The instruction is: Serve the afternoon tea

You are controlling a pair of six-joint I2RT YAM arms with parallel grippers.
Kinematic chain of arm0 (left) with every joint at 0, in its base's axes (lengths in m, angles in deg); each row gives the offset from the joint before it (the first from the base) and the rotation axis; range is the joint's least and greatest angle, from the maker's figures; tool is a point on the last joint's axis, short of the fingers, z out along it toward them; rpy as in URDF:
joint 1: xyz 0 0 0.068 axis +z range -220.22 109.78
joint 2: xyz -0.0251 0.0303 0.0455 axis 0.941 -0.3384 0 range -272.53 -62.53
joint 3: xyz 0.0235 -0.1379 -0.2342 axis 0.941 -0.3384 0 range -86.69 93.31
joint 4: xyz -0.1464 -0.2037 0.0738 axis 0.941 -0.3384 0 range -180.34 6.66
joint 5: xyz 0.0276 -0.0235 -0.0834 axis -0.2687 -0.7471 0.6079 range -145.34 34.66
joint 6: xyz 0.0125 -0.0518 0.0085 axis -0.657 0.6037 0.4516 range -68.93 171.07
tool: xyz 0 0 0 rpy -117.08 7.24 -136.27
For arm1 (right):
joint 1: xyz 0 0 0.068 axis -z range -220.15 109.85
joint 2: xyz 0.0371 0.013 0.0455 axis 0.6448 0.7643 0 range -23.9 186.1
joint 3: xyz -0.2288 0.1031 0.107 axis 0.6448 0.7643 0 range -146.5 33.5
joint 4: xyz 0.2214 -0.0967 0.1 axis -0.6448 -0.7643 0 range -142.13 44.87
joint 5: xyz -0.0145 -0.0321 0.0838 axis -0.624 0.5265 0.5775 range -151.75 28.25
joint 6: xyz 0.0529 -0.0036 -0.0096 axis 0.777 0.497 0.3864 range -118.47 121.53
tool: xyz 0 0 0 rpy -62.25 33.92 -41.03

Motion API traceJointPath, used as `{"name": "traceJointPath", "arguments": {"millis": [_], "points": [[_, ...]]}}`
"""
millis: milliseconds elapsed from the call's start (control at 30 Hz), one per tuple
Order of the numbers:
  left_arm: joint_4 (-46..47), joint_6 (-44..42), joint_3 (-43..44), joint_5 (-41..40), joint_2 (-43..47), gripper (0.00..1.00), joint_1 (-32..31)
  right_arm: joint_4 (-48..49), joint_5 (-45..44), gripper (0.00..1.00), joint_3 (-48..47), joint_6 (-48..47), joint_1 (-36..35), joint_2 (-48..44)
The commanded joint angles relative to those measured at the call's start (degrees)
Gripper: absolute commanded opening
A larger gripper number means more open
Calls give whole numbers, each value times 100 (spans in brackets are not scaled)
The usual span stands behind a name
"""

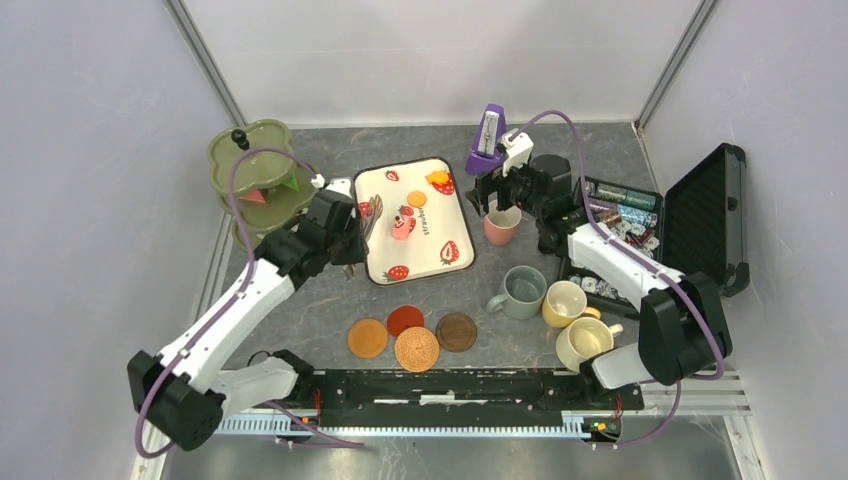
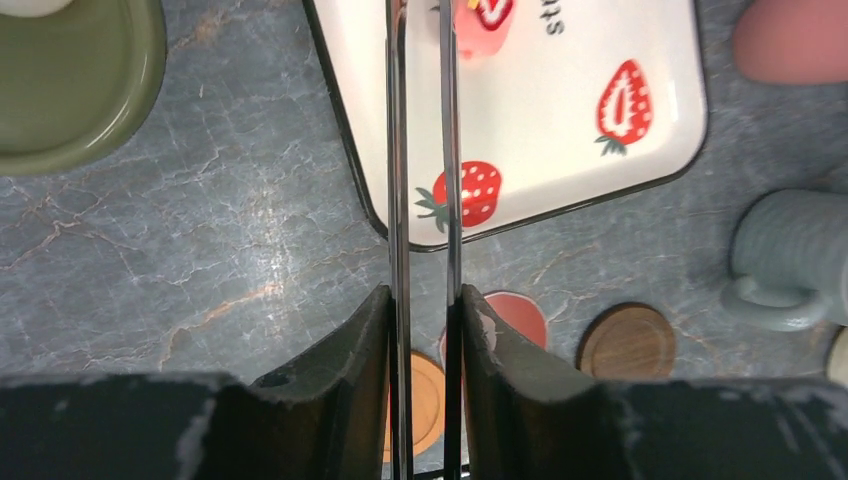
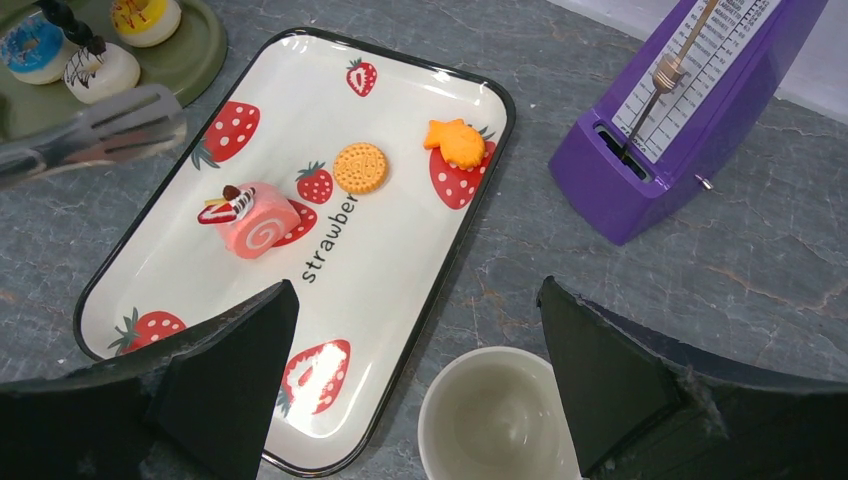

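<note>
Left gripper [image 2: 425,330] is pinching the tongs [image 2: 398,150], tips apparently empty, beside the roll cake [image 3: 250,220] on the tray [image 3: 440,262]. Right gripper [image 3: 415,330] is hovering wide open and empty over the pink mug [image 1: 502,228]. Some pastries are sitting on the stand [image 1: 250,165], and coasters [image 1: 417,348] are lying bare.

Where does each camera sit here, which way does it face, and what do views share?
Top external: above and behind the bases, looking down on the table; left arm and right arm show whole.
Left wrist: on the left arm, looking down along the left gripper, shut on tongs, onto the tray's edge.
Right wrist: on the right arm, looking down through the open right gripper at the pink mug.
Shared: all three show the tray; right wrist also catches the tongs.
</note>
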Motion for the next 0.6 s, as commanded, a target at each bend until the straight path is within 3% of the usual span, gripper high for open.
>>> {"name": "traceJointPath", "arguments": {"millis": [0,167,567], "points": [[424,-129,-48,237,470,39,24,205,73,98,-252,42,-4,-2],[679,-181,-268,527,492,44,-64,205,72,98,-250,44,-6,-23],[846,-300,-278,236,-190,50,-405,204,65,98,-244,34,-7,-7]]}}
